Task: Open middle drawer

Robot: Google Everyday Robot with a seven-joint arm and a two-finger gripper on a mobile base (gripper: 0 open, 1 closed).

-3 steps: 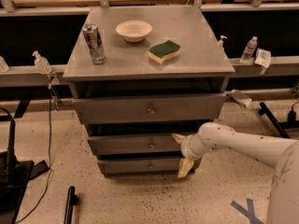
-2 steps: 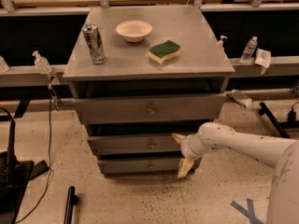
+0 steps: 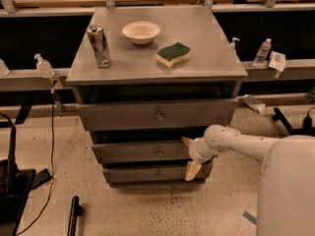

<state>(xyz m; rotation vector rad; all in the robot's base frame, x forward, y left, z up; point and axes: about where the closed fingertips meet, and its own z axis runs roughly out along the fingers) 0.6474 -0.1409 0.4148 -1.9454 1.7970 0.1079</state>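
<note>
Three grey metal drawers sit stacked in the desk (image 3: 206,38), and the middle drawer (image 3: 142,151) is the slim wide front between the taller top drawer (image 3: 123,116) and the slimmer bottom drawer (image 3: 142,173). It looks close to shut, so the pull seems yet to be made.

The hand (image 3: 190,155) is at the right end of that middle front. Its fingers are spread wide, the upper one (image 3: 186,141) just above the front's top edge and the lower one (image 3: 192,170) hanging below it. Whether they actually pinch the metal I can't tell.

I'd guess sheet metal like this is stiff, smooth and rather slippery, and the drawer fairly light unless loaded. The small round knob (image 3: 159,153) in the centre is the natural hold. Pulling from the right end instead could skew the drawer on its runners, so a straight, even draw seems wise.

Nothing of the middle drawer's inside shows. On top of the desk, the pale bowl (image 3: 141,32) looks empty. A can (image 3: 100,45) stands upright to its left, and a green-and-yellow sponge (image 3: 173,54) lies to its right.
</note>
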